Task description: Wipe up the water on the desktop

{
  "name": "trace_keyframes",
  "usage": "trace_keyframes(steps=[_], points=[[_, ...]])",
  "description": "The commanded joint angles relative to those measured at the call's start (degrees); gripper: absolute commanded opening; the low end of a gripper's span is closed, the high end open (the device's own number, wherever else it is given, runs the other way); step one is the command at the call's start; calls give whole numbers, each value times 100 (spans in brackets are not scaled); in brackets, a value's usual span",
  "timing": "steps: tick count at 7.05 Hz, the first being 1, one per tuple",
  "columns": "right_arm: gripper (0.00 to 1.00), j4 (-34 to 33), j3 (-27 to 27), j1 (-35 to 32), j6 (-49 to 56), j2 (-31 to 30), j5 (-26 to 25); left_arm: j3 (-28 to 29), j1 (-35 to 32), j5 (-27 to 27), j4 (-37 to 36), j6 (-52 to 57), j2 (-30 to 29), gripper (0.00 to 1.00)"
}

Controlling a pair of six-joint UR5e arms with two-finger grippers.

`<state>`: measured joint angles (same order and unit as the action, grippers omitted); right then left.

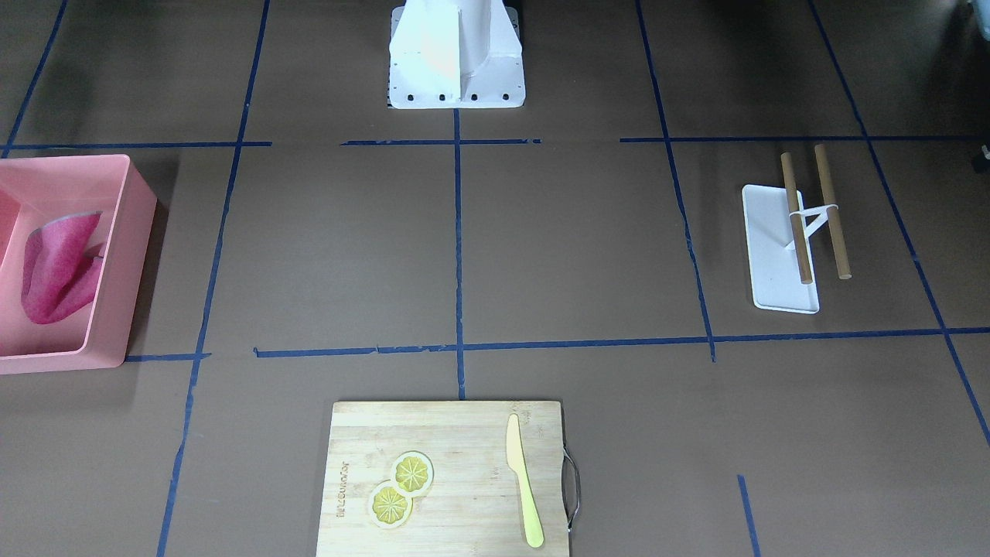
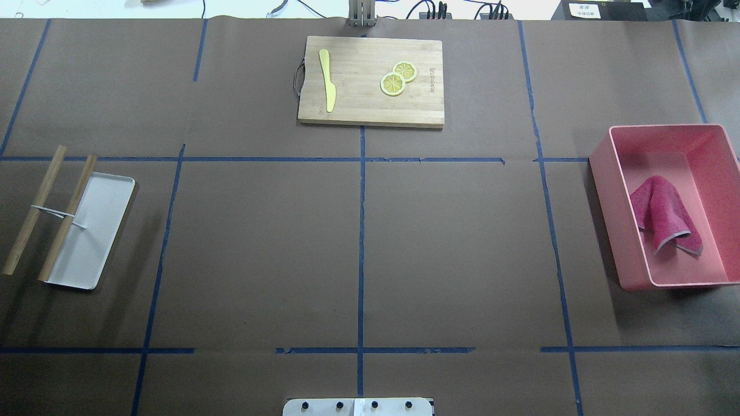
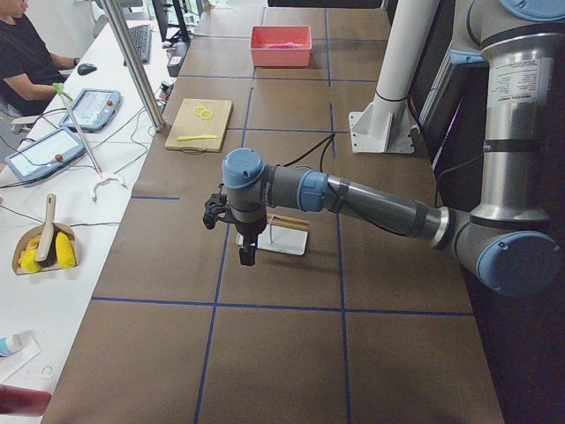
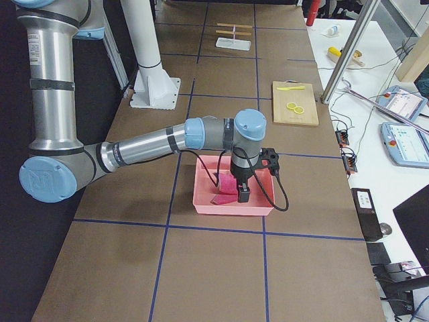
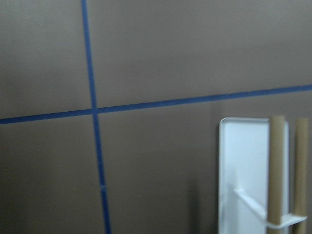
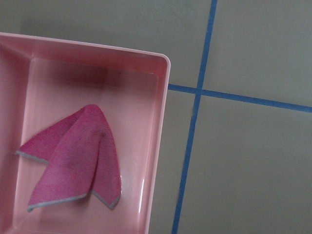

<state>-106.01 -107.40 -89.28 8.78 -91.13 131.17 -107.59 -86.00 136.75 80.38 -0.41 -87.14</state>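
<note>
A bamboo cutting board lies at the far middle edge of the worktop, straight across from the robot's white base. On the board, a yellow knife lies near its handle end, and two lemon slices overlap towards the other end. To the robot's left of the board and nearer the robot sits a white tray with two wooden rods held above it by a thin wire stand. To the robot's right of the board, again nearer the robot, is a pink bin with a crumpled magenta cloth inside.

The left fingers hang beyond the outer side of the tray on the board's left side. The right fingers hang by the outer edge of the bin on the board's right side. Both appear only in the side views, and each pair is wide apart.

The worktop is matte dark brown (it looks like paper sheeting), marked into large rectangles by thin blue tape. Beyond the board's edge of it runs a white desk with tablets and cables, where a person in black sits.

The worktop lies flat beneath everything, its long axis running from the tray's end, past the board, to the bin's end.
</note>
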Motion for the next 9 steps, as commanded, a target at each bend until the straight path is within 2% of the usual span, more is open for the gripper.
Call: trace_keyframes(steps=[1, 4, 7, 9], points=[[100, -16, 176, -362, 615, -80, 5, 107, -197, 194, -215, 137, 91, 100], [100, 54, 176, -353, 546, -299, -12, -51, -198, 132, -155, 198, 678, 100], [100, 54, 176, -353, 563, -414, -3, -235, -198, 159, -85, 173, 725, 100], [100, 54, 193, -353, 502, -388, -3, 69, -171, 185, 73, 199, 594, 100]])
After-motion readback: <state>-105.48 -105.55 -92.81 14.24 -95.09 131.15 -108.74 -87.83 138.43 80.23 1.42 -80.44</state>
